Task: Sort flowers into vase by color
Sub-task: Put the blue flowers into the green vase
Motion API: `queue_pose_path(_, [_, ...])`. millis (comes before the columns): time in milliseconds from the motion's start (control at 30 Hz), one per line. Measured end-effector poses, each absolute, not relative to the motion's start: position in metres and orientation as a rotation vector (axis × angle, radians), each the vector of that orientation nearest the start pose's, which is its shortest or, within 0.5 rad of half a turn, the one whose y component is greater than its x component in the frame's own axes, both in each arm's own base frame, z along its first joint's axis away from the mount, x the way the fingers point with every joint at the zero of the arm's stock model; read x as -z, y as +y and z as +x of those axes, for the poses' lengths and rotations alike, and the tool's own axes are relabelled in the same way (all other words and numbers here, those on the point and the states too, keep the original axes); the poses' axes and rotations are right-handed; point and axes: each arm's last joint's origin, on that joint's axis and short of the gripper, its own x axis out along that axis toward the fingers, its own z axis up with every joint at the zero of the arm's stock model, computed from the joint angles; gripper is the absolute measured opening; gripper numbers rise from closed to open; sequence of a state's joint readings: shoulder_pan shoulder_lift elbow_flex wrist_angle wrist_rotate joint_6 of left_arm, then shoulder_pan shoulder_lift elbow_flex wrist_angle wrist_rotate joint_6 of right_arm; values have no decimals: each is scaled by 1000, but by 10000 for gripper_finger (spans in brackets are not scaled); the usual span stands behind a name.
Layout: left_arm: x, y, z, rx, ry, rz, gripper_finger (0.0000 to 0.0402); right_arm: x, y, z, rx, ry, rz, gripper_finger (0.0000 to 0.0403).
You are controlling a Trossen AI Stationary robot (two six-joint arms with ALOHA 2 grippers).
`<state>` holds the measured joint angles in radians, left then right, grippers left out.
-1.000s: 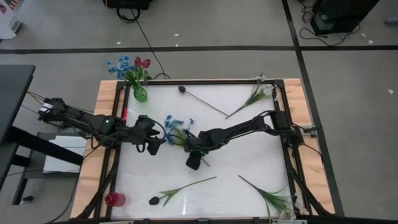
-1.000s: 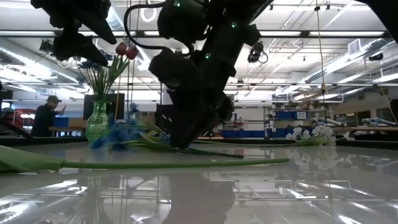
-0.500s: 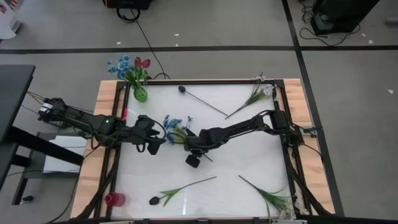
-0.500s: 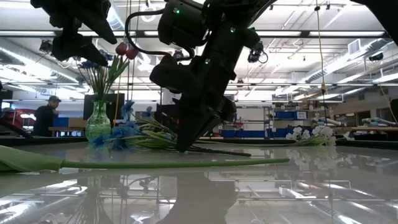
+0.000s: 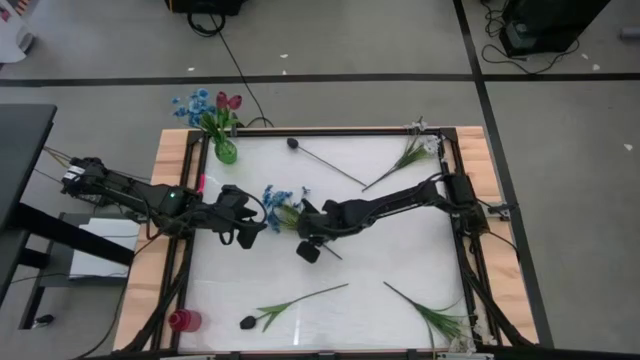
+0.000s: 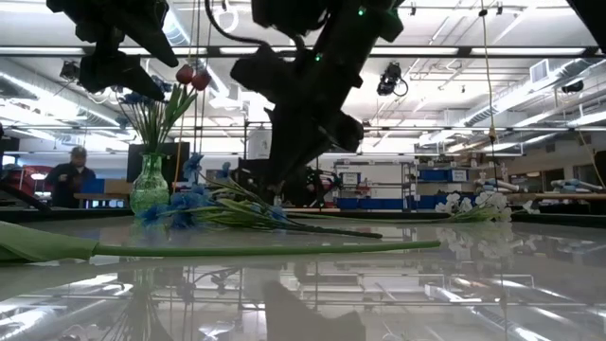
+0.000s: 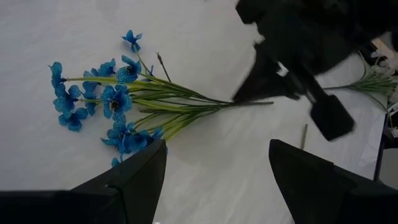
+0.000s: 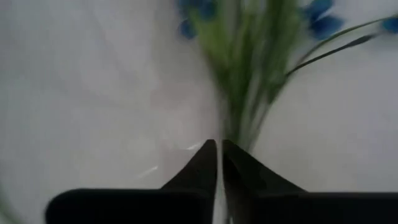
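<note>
The right arm reaches from the right edge of the surface (image 5: 400, 270) toward its middle, and the right end effector (image 8: 219, 163) points down near the surface, its two fingers pressed almost together. The left arm comes in from the left edge of the surface and stops just short of the middle, with the left end effector (image 7: 214, 180) angled downward and its fingers spread wide.

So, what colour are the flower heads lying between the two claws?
Blue, on green stems; the left wrist view shows them best.
</note>
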<state>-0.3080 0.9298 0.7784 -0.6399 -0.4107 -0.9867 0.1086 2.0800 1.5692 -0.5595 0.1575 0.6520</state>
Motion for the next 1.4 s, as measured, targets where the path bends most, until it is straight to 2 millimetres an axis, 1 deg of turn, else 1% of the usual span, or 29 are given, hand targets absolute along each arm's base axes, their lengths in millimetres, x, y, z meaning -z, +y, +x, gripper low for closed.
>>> queue_pose_path(167, [-270, -43, 175, -444, 616, -662, 288, -178, 29, 437, 366, 1026, 465, 120])
queue_pose_path(300, [-270, -43, 175, -446, 615, -667, 288, -177, 27, 438, 312, 1045, 448, 181])
queue_pose_path(400, [-270, -43, 175, -447, 614, -667, 288, -176, 26, 438, 309, 1042, 408, 204])
queue_pose_path(500, [-271, -43, 175, -454, 608, -664, 288, -171, 23, 441, 272, 1049, 392, 206])
queue_pose_path(667, [-270, -43, 175, -455, 607, -667, 288, -150, 20, 442, 290, 1111, 404, 189])
queue_pose_path(833, [-271, -43, 175, -455, 601, -680, 288, -144, 18, 444, 305, 1109, 422, 164])
queue_pose_path(900, [-271, -43, 175, -457, 600, -680, 288, -141, 17, 443, 306, 1130, 439, 147])
queue_pose_path(1000, [-271, -43, 175, -459, 596, -683, 288, -141, 18, 442, 290, 1145, 459, 104])
queue_pose_path(1133, [-271, -43, 176, -458, 593, -686, 288, -140, 16, 442, 302, 1151, 482, 23])
queue_pose_path(1167, [-271, -43, 176, -458, 590, -690, 288, -140, 16, 442, 305, 1150, 496, 14])
queue_pose_path(1300, [-272, -43, 176, -463, 582, -713, 288, -141, 11, 442, 340, 1139, 576, 13])
queue_pose_path(1400, [-274, -44, 175, -459, 581, -717, 288, -148, 11, 442, 347, 1117, 597, 6])
